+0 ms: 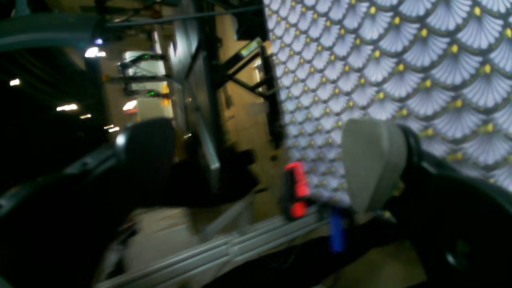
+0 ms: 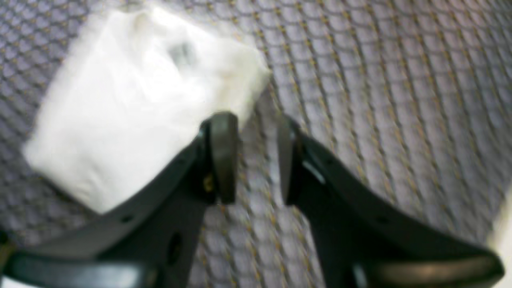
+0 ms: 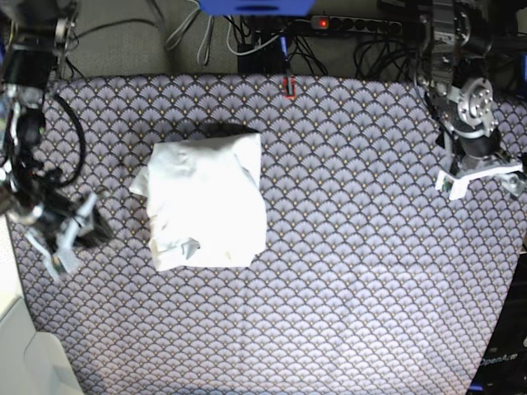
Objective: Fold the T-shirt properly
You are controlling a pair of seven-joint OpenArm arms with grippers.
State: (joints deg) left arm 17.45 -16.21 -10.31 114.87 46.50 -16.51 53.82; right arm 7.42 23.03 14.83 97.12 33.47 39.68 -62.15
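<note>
The white T-shirt (image 3: 206,202) lies folded into a rough, wrinkled rectangle on the patterned tablecloth (image 3: 370,271), left of centre. In the right wrist view it (image 2: 136,104) lies just up and left of my right gripper (image 2: 256,160), which is open and empty above the cloth, its left finger (image 2: 224,156) near the shirt's edge. In the base view the right gripper (image 3: 70,234) hovers left of the shirt. My left gripper (image 3: 482,177) is open and empty at the table's far right edge. Its wrist view shows the wide gap (image 1: 260,160) and no shirt.
A power strip (image 3: 354,25) and cables lie behind the table. A small red thing (image 3: 287,85) sits at the table's back edge. The left wrist view shows a red object (image 1: 298,188), metal rails (image 1: 224,248) and the tablecloth's edge (image 1: 400,80).
</note>
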